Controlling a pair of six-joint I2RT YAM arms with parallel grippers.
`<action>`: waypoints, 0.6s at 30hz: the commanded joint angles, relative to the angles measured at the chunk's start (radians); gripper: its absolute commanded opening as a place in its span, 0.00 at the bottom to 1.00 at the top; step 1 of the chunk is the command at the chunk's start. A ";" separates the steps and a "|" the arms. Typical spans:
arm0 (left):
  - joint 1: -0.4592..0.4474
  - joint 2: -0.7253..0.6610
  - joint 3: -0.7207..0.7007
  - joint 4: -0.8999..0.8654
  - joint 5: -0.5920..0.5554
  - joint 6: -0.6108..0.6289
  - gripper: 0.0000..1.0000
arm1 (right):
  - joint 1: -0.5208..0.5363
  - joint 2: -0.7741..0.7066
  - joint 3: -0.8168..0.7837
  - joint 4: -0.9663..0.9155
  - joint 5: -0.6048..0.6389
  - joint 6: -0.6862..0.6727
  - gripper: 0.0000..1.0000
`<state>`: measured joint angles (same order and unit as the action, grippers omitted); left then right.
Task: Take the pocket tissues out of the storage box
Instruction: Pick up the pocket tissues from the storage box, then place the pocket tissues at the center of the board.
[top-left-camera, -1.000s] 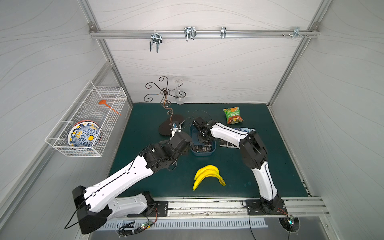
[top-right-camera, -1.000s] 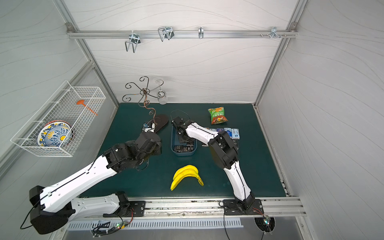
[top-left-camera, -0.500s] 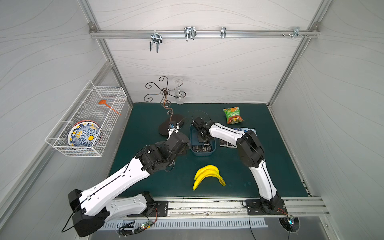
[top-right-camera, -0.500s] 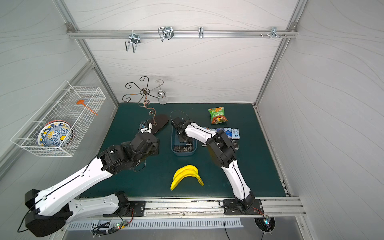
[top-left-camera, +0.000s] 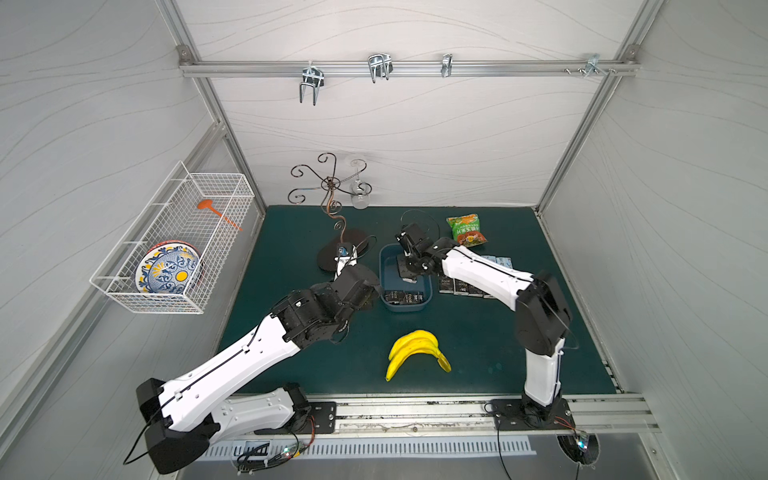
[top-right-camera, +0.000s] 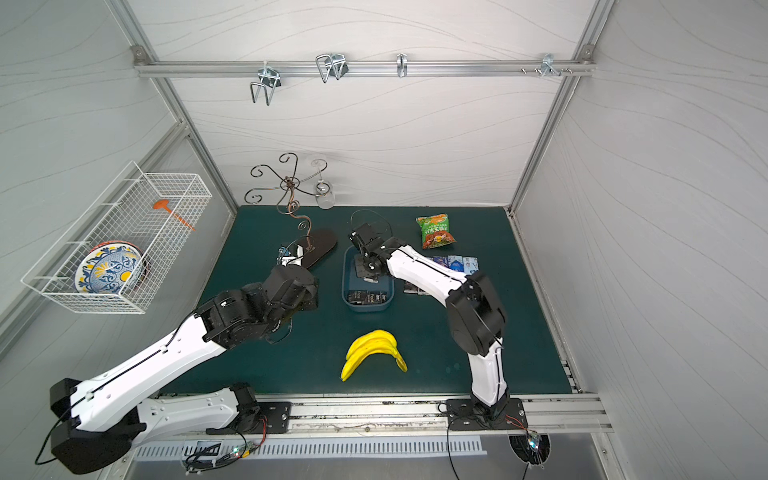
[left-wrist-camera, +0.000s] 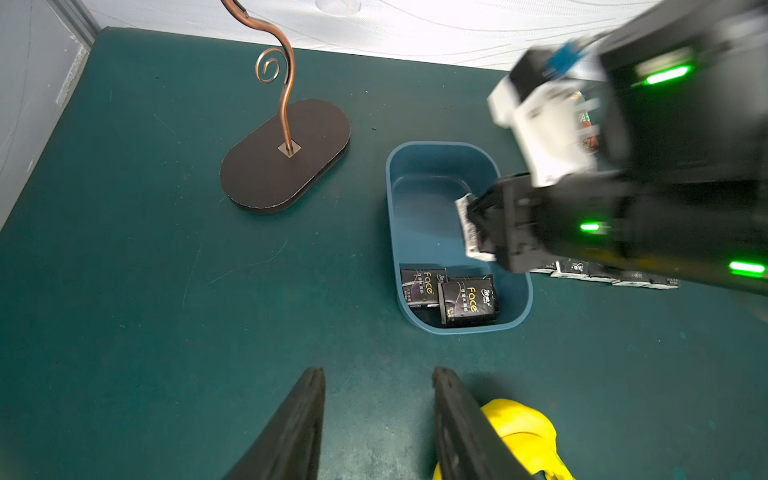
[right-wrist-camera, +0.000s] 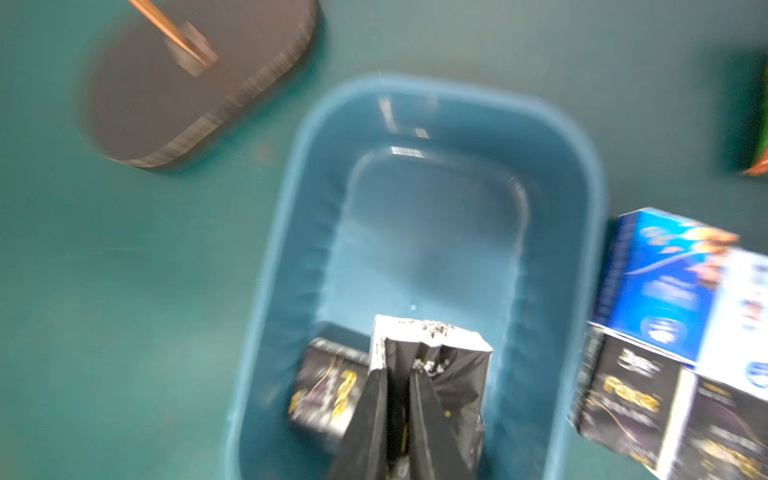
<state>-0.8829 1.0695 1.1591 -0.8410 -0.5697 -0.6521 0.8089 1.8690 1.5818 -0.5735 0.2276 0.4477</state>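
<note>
The blue-grey storage box (top-left-camera: 405, 308) (top-right-camera: 365, 307) sits mid-mat. My right gripper (right-wrist-camera: 399, 365) (left-wrist-camera: 478, 224) reaches into it and is shut on a black pocket tissue pack (right-wrist-camera: 457, 374) (left-wrist-camera: 469, 232), held on edge just above the box floor. More black packs (left-wrist-camera: 467, 300) (top-left-camera: 405, 296) lie at the box's near end. Other pocket tissues lie on the mat right of the box, blue-white ones (right-wrist-camera: 665, 282) (top-right-camera: 457, 262) and black ones (right-wrist-camera: 623, 399) (top-left-camera: 461, 286). My left gripper (left-wrist-camera: 376, 372) hovers open over bare mat, left of the box's near end, holding nothing.
Yellow bananas (top-left-camera: 415, 347) lie in front of the box, close to my left fingers (left-wrist-camera: 457, 415). A scrolled metal stand on a dark oval base (top-left-camera: 338, 253) stands left of the box. A green-orange snack bag (top-left-camera: 466, 229) lies at the back. A wire basket (top-left-camera: 174, 245) hangs on the left wall.
My right gripper has closed on the black pack inside the box. The left arm has drawn back slightly, its gripper unchanged.
</note>
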 joint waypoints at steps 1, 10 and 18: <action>0.010 -0.015 0.024 0.011 -0.025 0.016 0.47 | -0.014 -0.113 -0.087 -0.001 -0.029 -0.006 0.14; 0.010 -0.038 0.033 0.021 -0.014 0.019 0.47 | -0.070 -0.399 -0.455 -0.062 0.019 -0.021 0.16; 0.010 -0.020 0.045 0.027 0.000 0.017 0.46 | -0.096 -0.343 -0.636 0.102 -0.034 0.038 0.16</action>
<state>-0.8776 1.0451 1.1599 -0.8402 -0.5686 -0.6456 0.7162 1.4925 0.9546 -0.5587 0.2188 0.4572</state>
